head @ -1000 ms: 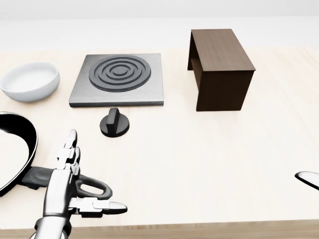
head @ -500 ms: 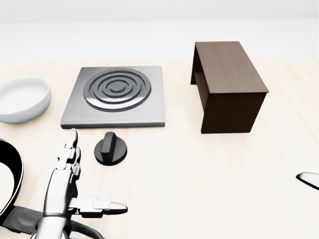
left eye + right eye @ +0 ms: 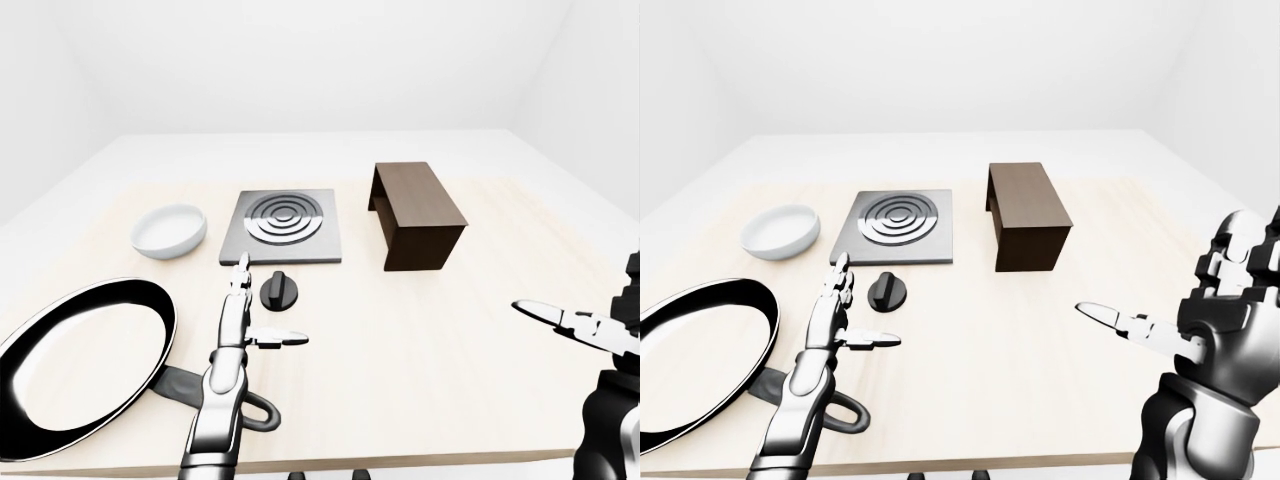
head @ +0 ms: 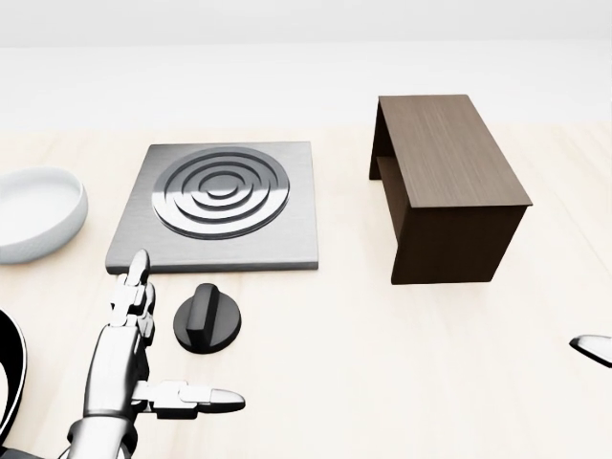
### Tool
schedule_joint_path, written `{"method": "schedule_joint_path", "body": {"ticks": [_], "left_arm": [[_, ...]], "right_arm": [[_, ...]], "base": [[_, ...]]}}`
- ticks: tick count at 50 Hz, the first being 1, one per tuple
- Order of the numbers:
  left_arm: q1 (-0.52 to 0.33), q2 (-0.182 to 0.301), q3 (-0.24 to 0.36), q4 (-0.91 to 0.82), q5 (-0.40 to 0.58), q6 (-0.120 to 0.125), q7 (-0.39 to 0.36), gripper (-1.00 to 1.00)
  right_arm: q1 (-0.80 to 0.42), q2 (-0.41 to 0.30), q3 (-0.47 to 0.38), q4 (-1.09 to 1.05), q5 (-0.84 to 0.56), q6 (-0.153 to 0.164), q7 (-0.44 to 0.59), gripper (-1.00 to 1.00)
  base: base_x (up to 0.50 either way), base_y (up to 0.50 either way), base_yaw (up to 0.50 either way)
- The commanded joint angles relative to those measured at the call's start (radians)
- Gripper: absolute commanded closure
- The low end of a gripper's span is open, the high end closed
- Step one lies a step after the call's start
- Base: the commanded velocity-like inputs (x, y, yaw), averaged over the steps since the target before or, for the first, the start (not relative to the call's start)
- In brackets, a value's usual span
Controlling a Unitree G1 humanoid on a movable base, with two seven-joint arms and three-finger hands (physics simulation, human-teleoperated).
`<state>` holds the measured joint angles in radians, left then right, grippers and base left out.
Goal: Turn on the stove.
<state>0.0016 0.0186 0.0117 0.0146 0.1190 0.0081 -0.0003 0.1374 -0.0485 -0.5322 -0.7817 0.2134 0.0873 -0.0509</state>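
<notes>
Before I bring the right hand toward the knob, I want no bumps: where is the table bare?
Bare: the wide stretch between the knob and right hand, below the wooden stand. Crowded: the left side, with left hand, pan, bowl and stove.

Brushed-metal stove (image 4: 222, 206), matt black knob (image 4: 207, 319), wooden table (image 4: 402, 363).

Bright, even, diffuse light fills all three views, with no single source apparent. Shadows are faint: the dark wooden box (image 4: 448, 182) leaves only a soft one on the pale table (image 4: 402, 382). White highlights gleam on the frying pan (image 3: 80, 365) rim and the metallic left hand (image 4: 143, 363). Everything renders sharp, without blur; the eye views stretch slightly toward their edges.
</notes>
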Motion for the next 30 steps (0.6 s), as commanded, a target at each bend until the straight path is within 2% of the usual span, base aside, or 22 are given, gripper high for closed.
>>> {"method": "schedule_joint_path", "body": {"ticks": [1, 10, 13, 14, 17, 22, 24, 30], "left_arm": [[0.003, -0.002, -0.005, -0.008, 0.005, 0.006, 0.003, -1.0], [0.013, -0.01, -0.027, -0.026, 0.017, 0.013, 0.002, -1.0], [0.014, -0.014, -0.037, -0.047, 0.023, 0.03, 0.001, -1.0], [0.007, -0.015, -0.038, -0.031, 0.025, 0.021, 0.003, -1.0], [-0.006, -0.019, -0.046, -0.013, 0.026, 0.024, 0.004, -1.0], [-0.038, -0.018, -0.046, 0.086, 0.039, -0.031, 0.019, -1.0], [-0.045, -0.017, -0.044, 0.107, 0.041, -0.041, 0.022, -1.0], [-0.082, -0.023, -0.05, 0.221, 0.06, -0.095, 0.048, -1.0]], "right_arm": [[-0.008, 0.031, 0.082, 0.085, -0.024, 0.0, 0.055, -1.0], [0.005, 0.039, 0.094, 0.108, -0.03, 0.0, 0.063, -1.0], [0.004, 0.037, 0.094, 0.108, -0.028, 0.0, 0.062, -1.0], [0.004, 0.036, 0.094, 0.109, -0.027, 0.0, 0.062, -1.0], [0.003, 0.036, 0.097, 0.119, -0.03, 0.0, 0.062, -1.0], [-0.006, 0.028, 0.097, 0.115, -0.026, 0.0, 0.056, -1.0], [-0.005, 0.029, 0.098, 0.115, -0.027, 0.0, 0.056, -1.0], [-0.001, 0.032, 0.097, 0.119, -0.026, 0.0, 0.06, -1.0]], "base": [[0.0, 0.0, 0.0], [0.0, 0.0, 0.0], [0.0, 0.0, 0.0], [0.0, 0.0, 0.0], [0.0, 0.0, 0.0], [0.0, 0.0, 0.0], [0.0, 0.0, 0.0], [0.0, 0.0, 0.0]]}}
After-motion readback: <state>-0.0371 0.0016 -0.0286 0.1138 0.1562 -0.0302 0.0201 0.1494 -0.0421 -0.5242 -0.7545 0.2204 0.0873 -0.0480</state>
